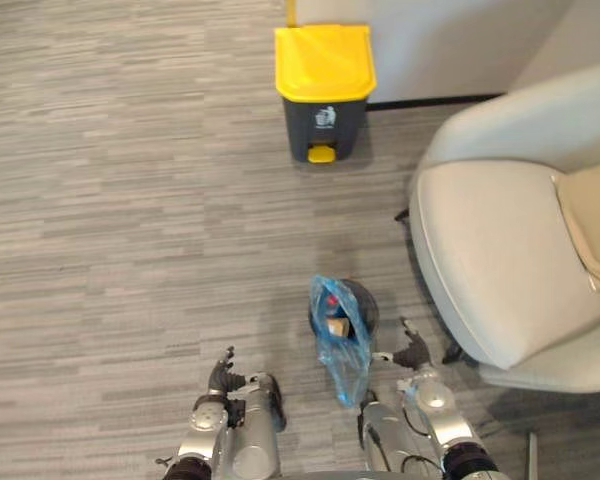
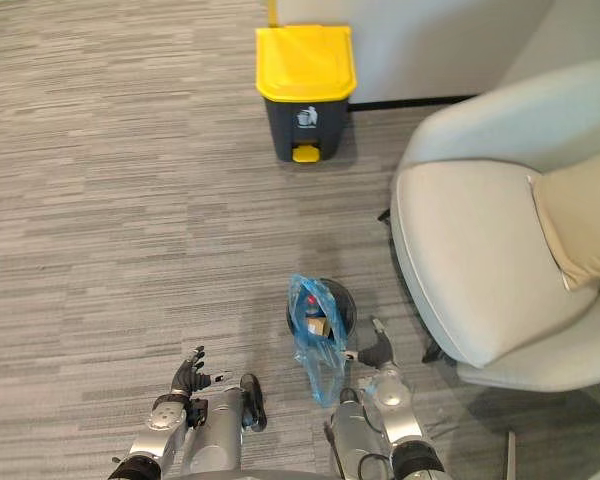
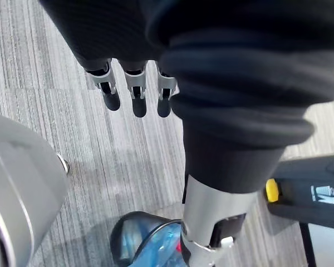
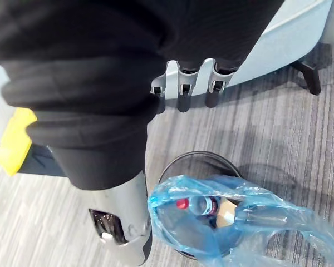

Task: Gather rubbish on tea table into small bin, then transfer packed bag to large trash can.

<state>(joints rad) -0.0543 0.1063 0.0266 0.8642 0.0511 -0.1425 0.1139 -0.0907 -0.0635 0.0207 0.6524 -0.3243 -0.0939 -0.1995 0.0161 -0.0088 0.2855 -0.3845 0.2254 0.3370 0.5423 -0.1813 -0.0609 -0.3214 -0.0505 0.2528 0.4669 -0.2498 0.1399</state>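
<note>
A small round black bin (image 1: 365, 303) stands on the floor, lined with a blue plastic bag (image 1: 344, 362) whose loose edge hangs out toward me. Inside lie a red-capped bottle (image 4: 199, 204) and a brown box (image 1: 338, 327). The large trash can (image 1: 325, 92), dark grey with a shut yellow lid and a yellow pedal, stands farther ahead by the wall. My right hand (image 1: 412, 352) hovers just right of the small bin, fingers (image 4: 183, 89) straight, holding nothing. My left hand (image 1: 221, 377) is low to the bin's left, fingers (image 3: 134, 94) straight and empty.
A pale grey armchair (image 1: 500, 250) with a beige cushion (image 1: 592, 215) stands close on the right of the small bin. Grey striped carpet (image 1: 130, 200) stretches between the small bin and the large trash can.
</note>
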